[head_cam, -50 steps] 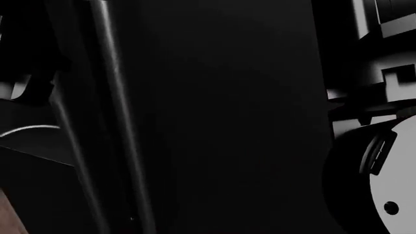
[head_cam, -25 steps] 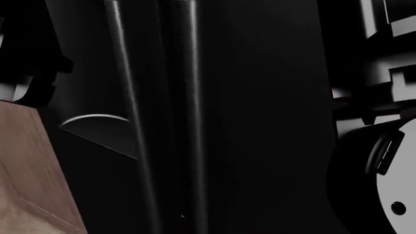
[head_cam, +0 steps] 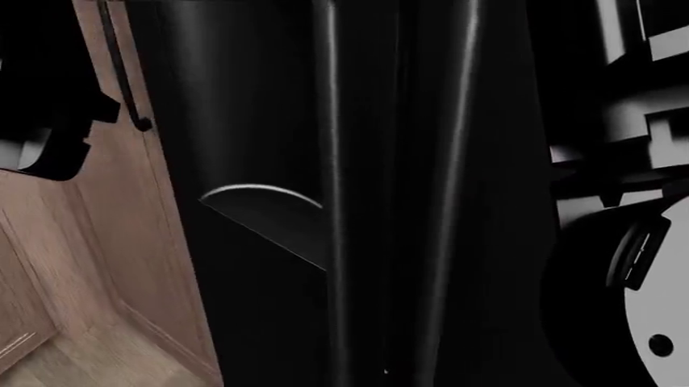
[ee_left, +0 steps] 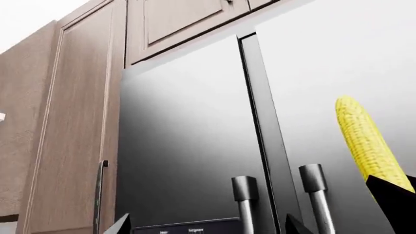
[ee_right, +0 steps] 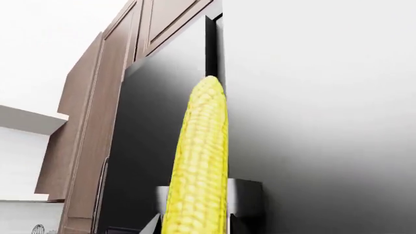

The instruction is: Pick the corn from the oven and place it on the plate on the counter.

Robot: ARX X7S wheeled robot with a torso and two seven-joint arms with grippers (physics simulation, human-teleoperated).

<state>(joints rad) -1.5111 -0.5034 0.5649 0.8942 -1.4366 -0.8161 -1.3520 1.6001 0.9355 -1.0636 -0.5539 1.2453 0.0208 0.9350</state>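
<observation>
The corn (ee_right: 198,165) is a bright yellow cob standing up between the jaws of my right gripper (ee_right: 195,226), which is shut on its lower end. In the left wrist view the corn (ee_left: 367,141) rises out of a black finger (ee_left: 393,207) of that right gripper. My left gripper (ee_left: 208,229) is open, its two fingertips wide apart with nothing between them. The oven, the plate and the counter are out of view.
A tall dark steel fridge (ee_left: 188,146) with two vertical handles (ee_left: 244,204) stands close in front and fills most of the head view (head_cam: 431,201). Brown wooden cabinets (ee_left: 71,122) stand beside and above it. A cabinet door (head_cam: 97,266) with a thin dark handle (head_cam: 119,64) shows at the left.
The head view has swung: the fridge's dark faces slid to the right and the brown cabinet came into view at the left. Both arms keep their places in the view.
</observation>
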